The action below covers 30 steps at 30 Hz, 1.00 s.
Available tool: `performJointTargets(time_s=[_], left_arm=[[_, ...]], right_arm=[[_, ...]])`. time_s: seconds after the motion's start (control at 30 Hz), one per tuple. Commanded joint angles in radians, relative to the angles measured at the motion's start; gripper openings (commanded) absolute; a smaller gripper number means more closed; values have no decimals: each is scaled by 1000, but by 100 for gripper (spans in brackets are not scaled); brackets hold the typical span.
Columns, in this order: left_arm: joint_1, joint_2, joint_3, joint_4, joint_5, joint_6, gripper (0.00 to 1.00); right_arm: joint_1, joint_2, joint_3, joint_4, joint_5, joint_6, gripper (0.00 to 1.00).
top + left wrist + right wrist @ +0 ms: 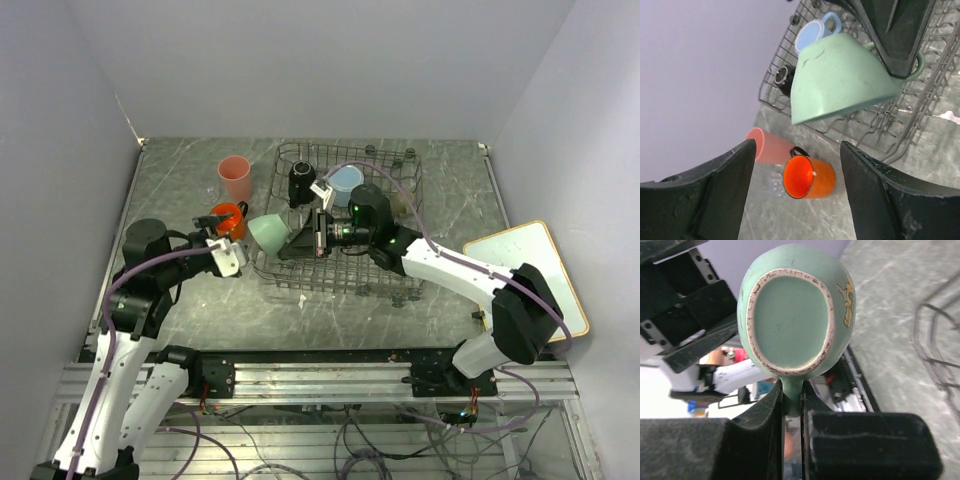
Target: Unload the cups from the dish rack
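My right gripper (792, 390) is shut on the handle of the mint-green cup (790, 315), holding it on its side above the left edge of the dish rack (400, 272). The same cup (268, 232) hangs just right of my left gripper (214, 232), which is open and holds nothing. Seen from the left wrist, the mint-green cup (840, 75) fills the upper middle. On the table below it are the orange mug (810, 177) and the pink tumbler (770, 147). A black mug (302, 182) and a light-blue mug (346, 185) stand in the rack.
A white board with an orange rim (530, 270) lies at the right side of the table. The orange mug (228, 218) and pink tumbler (236, 178) stand on the table left of the rack. Grey walls close in the back and sides.
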Motion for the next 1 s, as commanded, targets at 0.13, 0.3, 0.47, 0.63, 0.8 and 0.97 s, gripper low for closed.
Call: performJointTargets(time_s=[0.13, 0.3, 0.47, 0.63, 0.8, 0.97], left_arm=[[-4, -37, 35, -5, 90, 114, 74], [-4, -41, 56, 3, 98, 110, 69], [-4, -33, 78, -7, 124, 86, 56], [-4, -20, 81, -59, 136, 101, 34], [-4, 7, 87, -142, 123, 162, 33], [-4, -2, 51, -121, 94, 198, 49]], right_arm=[[49, 42, 8, 379, -171, 243, 0], [73, 61, 38, 355, -187, 230, 0], [96, 91, 49, 402, -199, 266, 0], [105, 129, 70, 476, -218, 323, 0], [104, 166, 122, 522, -232, 375, 0], [107, 195, 133, 565, -245, 416, 0]])
